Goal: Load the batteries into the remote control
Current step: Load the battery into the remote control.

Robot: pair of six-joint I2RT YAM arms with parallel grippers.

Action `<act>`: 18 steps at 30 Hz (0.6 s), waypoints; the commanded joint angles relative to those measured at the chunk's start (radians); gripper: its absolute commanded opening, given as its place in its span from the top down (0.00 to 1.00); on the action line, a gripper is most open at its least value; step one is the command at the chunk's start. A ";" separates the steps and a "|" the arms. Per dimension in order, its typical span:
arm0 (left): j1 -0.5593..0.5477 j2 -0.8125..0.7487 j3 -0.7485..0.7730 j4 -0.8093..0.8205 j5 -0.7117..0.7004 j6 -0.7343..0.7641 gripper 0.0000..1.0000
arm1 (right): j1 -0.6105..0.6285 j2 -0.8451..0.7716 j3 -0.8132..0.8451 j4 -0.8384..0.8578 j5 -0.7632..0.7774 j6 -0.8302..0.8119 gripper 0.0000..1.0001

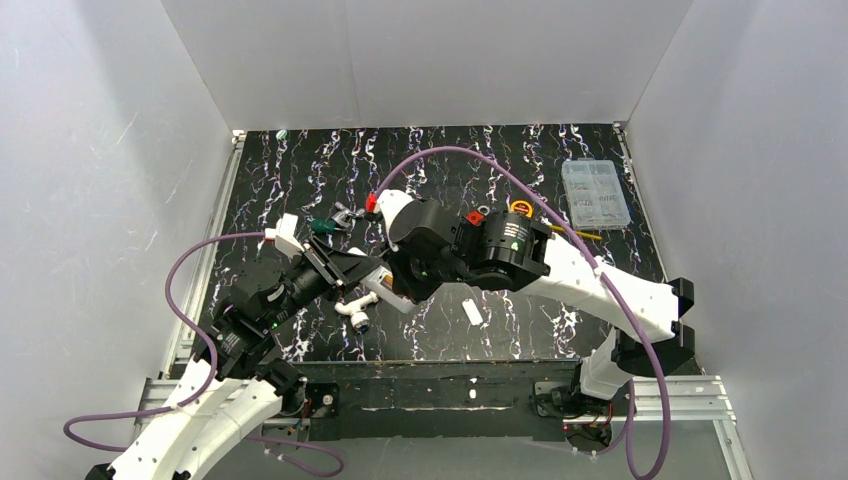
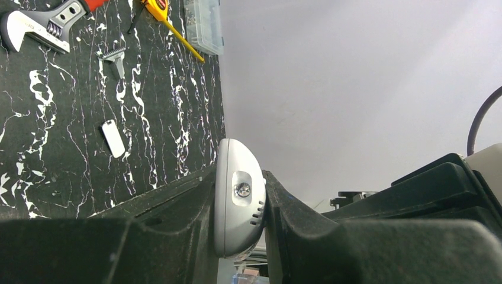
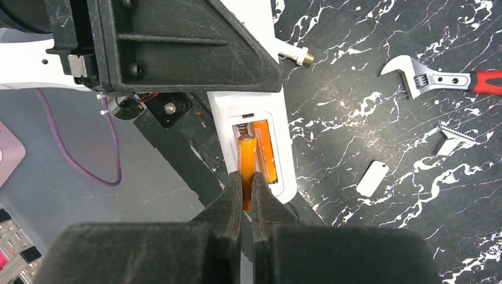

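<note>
1. We see the left gripper [image 2: 240, 198] closed on one end of the slim white plastic remote control [image 2: 232, 177]. Its two black fingers [image 2: 177, 219] press the handset's flat faces, one on each side.
2. The remote is held up off the black marble-patterned table [image 1: 520, 160], left of the table's middle and toward the near edge. Its open battery recess faces the right wrist camera.
3. The right gripper [image 3: 247, 192] is nearly closed, its fingertips pinching the near end of an orange cylindrical battery [image 3: 247, 160].
4. That battery lies along the left slot of the recess, its far end by the spring. We cannot tell whether it is fully seated.
5. A second orange battery [image 3: 265, 151] lies in the right slot, just beside the held one.
6. On the table to the right of the remote lies a small flat white cover piece [image 1: 472, 312], apart from both grippers.
7. A red-handled metal wrench [image 3: 438, 80] lies farther back, and a white tube-shaped tool [image 1: 356, 310] lies just below the left gripper in the top view.
8. A clear plastic compartment box [image 1: 596, 193] sits at the far right, well apart from the arms.
</note>
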 commanded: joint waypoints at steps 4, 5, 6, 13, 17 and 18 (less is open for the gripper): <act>0.004 -0.004 0.000 0.080 0.001 -0.009 1.00 | 0.005 0.021 0.050 0.000 -0.009 -0.010 0.99; 0.004 -0.004 0.001 0.079 0.001 -0.009 1.00 | 0.005 0.024 0.050 -0.001 -0.006 -0.011 0.99; 0.004 -0.004 0.001 0.080 0.001 -0.009 1.00 | 0.005 0.025 0.049 -0.002 -0.004 -0.010 0.99; 0.004 -0.006 -0.003 0.080 0.001 -0.011 1.00 | 0.005 0.032 0.046 -0.007 0.005 -0.015 0.99; 0.004 -0.011 -0.005 0.076 -0.003 -0.009 1.00 | 0.005 0.029 0.039 -0.015 0.009 -0.015 0.99; 0.004 -0.011 -0.006 0.074 -0.006 -0.010 1.00 | 0.006 0.027 0.037 -0.016 0.008 -0.016 0.99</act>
